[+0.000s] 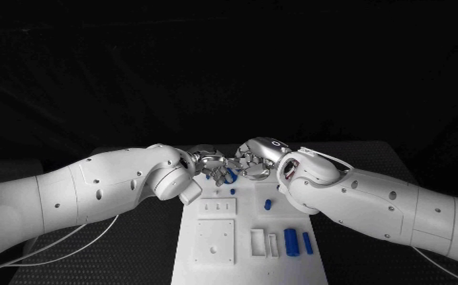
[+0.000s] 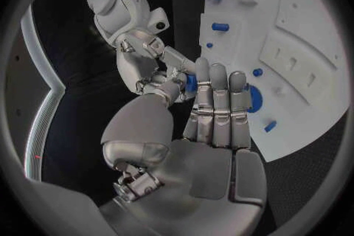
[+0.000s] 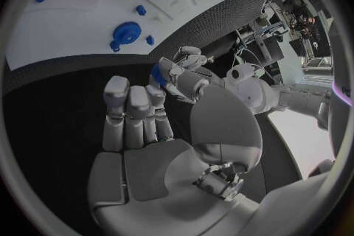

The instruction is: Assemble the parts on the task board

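We find both silver hands meeting above the far end of the flat white task board (image 1: 250,258), fingertips close together. Between them sits a small blue part (image 2: 190,82); in the left wrist view it lies against the fingertips of the left hand (image 1: 212,161), and in the right wrist view the same blue part sits between the thumb and fingertips of the right hand (image 1: 256,162). We judge the right hand to be gripping it. Whether the left hand also pinches it or merely touches it, we cannot tell; its fingers are extended, side by side.

State of the board, as far as visible:
- a round blue disc part (image 3: 126,31) sits on the board near the hands, with small blue pieces beside it; seated or loose, we cannot tell
- a short blue peg (image 1: 268,203) lies mid-board
- two long blue cylinders (image 1: 291,241) lie side by side at the near right, by a white rectangular slot block (image 1: 257,242)
- two square white recessed plates (image 1: 215,240) stand on the left side, with no blue piece in them

Judgement: assembly is at an early-to-middle stage. Several parts look unplaced, one is in transfer between the hands, and most insertion work remains.
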Controlling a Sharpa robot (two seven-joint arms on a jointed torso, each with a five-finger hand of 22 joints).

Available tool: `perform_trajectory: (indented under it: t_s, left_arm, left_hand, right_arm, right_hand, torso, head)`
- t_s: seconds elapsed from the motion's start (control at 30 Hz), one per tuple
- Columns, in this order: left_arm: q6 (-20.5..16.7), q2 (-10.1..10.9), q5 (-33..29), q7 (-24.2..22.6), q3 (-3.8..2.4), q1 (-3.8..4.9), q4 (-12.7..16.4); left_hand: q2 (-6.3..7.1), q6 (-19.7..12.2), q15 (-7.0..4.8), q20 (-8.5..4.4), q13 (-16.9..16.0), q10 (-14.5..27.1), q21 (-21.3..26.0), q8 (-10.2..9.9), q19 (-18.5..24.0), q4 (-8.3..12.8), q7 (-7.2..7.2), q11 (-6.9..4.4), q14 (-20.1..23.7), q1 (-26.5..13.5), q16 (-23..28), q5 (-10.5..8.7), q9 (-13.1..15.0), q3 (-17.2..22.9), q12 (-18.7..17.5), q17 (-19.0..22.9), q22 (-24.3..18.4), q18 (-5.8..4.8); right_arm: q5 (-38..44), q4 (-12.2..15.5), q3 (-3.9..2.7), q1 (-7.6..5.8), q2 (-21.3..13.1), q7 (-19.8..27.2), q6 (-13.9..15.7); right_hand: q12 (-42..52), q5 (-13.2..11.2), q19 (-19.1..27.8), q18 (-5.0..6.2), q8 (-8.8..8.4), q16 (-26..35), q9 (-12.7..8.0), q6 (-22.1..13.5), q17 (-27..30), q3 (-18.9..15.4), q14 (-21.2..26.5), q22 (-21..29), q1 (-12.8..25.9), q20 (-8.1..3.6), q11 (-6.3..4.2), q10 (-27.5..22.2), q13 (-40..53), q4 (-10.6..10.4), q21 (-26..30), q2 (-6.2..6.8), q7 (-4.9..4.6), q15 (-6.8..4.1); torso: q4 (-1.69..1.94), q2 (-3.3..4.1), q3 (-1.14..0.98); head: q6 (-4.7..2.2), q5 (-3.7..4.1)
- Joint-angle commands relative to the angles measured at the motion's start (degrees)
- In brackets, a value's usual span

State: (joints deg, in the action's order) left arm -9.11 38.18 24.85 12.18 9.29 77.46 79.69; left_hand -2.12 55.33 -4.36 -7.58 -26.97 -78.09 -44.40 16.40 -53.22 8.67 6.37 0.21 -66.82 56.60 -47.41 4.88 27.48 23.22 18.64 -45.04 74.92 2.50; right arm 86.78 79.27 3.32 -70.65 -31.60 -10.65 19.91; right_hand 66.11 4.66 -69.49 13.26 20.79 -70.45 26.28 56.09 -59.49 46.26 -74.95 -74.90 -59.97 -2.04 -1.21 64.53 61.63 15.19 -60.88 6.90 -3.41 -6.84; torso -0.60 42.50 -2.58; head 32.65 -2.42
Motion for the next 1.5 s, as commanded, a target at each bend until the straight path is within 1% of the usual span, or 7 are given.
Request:
perform_trajectory:
  t_s: [0.03, 0.3, 0.37, 0.6, 0.7, 1.1, 1.5]
  left_arm:
    - [1.3, -0.1, -0.4, -0.9, -0.08, 0.07, 0.1]
    - [1.0, -0.3, -0.4, -1.0, -0.08, 0.06, -0.2]
    - [1.0, -0.3, -0.4, -0.9, -0.08, 0.05, -0.3]
    - [0.8, -0.5, -0.6, -0.3, -0.08, 0.01, -0.5]
    - [0.9, -0.5, -0.6, -0.2, -0.08, 0.01, -0.5]
    - [1.3, -0.6, -0.6, 0.4, -0.08, 0.0, -0.4]
    - [1.5, -0.8, -0.3, 1.1, -0.08, 0.0, -0.6]
  left_hand:
    - [-1.17, 0.8, 0.06, -2.21, -0.2, 0.2, -0.3, 0.4, 0.4, 1.1, -0.14, -0.18, 0.5, 0.0, -0.3, 0.54, 0.1, 0.4, 0.3, 0.2, 0.8, 0.73]
    - [-2.62, 1.3, 0.08, -2.2, -0.4, 0.2, -0.4, 0.3, 0.4, 2.5, -0.22, -0.24, 0.6, -0.4, -0.6, 0.54, 0.1, 1.9, 0.3, 0.6, 0.7, 0.62]
    - [-0.6, 1.5, 0.08, -2.2, -0.6, 0.1, -0.5, 0.1, 0.1, 0.9, -0.13, -0.24, 0.6, -0.6, -0.9, -1.89, 0.0, 6.0, 0.1, 1.1, 0.6, 0.55]
    - [3.86, 1.0, 0.12, -2.23, -0.8, 0.2, -0.7, -0.3, 0.1, -1.6, -0.01, -0.07, 0.8, -3.9, -1.1, -2.04, 0.0, 6.4, 0.0, 1.4, 0.6, 0.6]
    - [4.39, 0.9, 0.1, -2.26, -0.9, 0.2, -0.7, -0.3, 0.1, -2.1, 0.01, -0.05, 0.8, -4.4, -1.2, -2.04, 0.0, 6.6, 0.0, 1.5, 0.6, 0.67]
    - [2.52, 0.9, 0.05, -2.26, -1.2, 0.3, -1.0, -0.3, 0.2, -0.3, 0.0, -0.07, 0.9, -2.5, -1.5, -1.46, 0.2, 8.5, 0.0, 1.8, 0.8, 0.76]
    - [2.81, 1.0, 0.1, -2.2, -1.3, 0.3, -1.2, -0.3, 0.3, 0.0, 0.01, -0.05, 0.9, -3.2, -1.7, -1.17, 0.2, 8.5, 0.0, 2.0, 0.8, 0.65]
  right_arm:
    - [0.3, 0.0, 0.01, 0.13, 0.2, 0.3, -1.1]
    - [-0.1, 0.6, 0.04, 0.34, 0.1, 0.7, -1.5]
    - [-0.2, 0.8, 0.04, 0.37, 0.1, 0.8, -1.5]
    - [-0.1, 0.8, 0.04, 0.42, 0.0, 0.7, -1.4]
    - [-0.1, 0.9, 0.04, 0.42, 0.0, 0.7, -1.5]
    - [-0.1, 1.0, 0.04, 0.47, 0.0, 0.7, -1.3]
    - [0.0, 1.5, 0.04, 0.49, 0.0, 0.7, -1.4]
  right_hand:
    - [0.1, 0.3, -0.4, 1.74, 0.11, 0.1, 1.2, 3.5, 0.0, 0.4, -0.2, -0.4, -0.1, -0.06, 0.14, 0.4, -0.1, 0.1, 0.1, -0.66, -1.82, -0.11]
    - [0.1, 0.4, -0.5, 1.74, 0.11, 0.1, 1.2, 3.5, 0.0, 0.4, -0.2, -0.4, 0.0, -0.05, 0.14, 0.4, -0.1, 0.1, 0.1, -0.68, -1.82, -0.12]
    - [0.1, 0.4, -0.5, 1.74, 0.11, 0.1, 1.2, 3.5, 0.0, 0.4, -0.2, -0.4, 0.0, -0.05, 0.13, 0.4, -0.1, 0.2, 0.1, -0.68, -1.81, -0.12]
    - [0.1, 0.4, -0.5, 1.74, 0.1, 0.1, 1.2, 3.5, 0.0, 0.4, -0.2, -0.4, 0.0, -0.05, 0.13, 0.4, -0.1, 0.2, 0.1, -0.71, -1.81, -0.12]
    - [0.1, 0.5, -0.5, 1.74, 0.1, 0.1, 1.2, 3.6, 0.0, 0.4, -0.2, -0.4, 0.0, -0.05, 0.13, 0.4, -0.1, 0.2, 0.1, -0.72, -1.81, -0.12]
    - [0.1, 0.5, -0.5, 1.74, 0.09, 0.1, 1.2, 3.6, 0.0, 0.4, -0.2, -0.4, 0.0, -0.05, 0.12, 0.4, 0.0, 0.2, 0.1, -0.76, -1.8, -0.13]
    - [0.1, 0.8, -0.5, 1.74, 0.06, 0.2, 1.2, 3.6, 0.0, 0.4, -0.3, -0.4, 0.1, -0.06, 0.09, 0.5, 0.0, 0.3, 0.1, -0.78, -1.78, -0.15]
  torso:
    - [0.03, 0.03, -0.01]
    - [-0.05, 0.03, -0.02]
    - [-0.09, 0.04, -0.03]
    - [-0.03, 0.04, -0.04]
    - [0.01, 0.01, -0.04]
    - [-0.06, 0.02, -0.06]
    - [-0.05, 0.03, -0.08]
  head:
    - [0.06, 0.07]
    - [0.12, -0.12]
    - [0.15, -0.14]
    - [0.28, -0.08]
    - [0.29, -0.05]
    - [0.39, -0.11]
    - [0.54, -0.26]
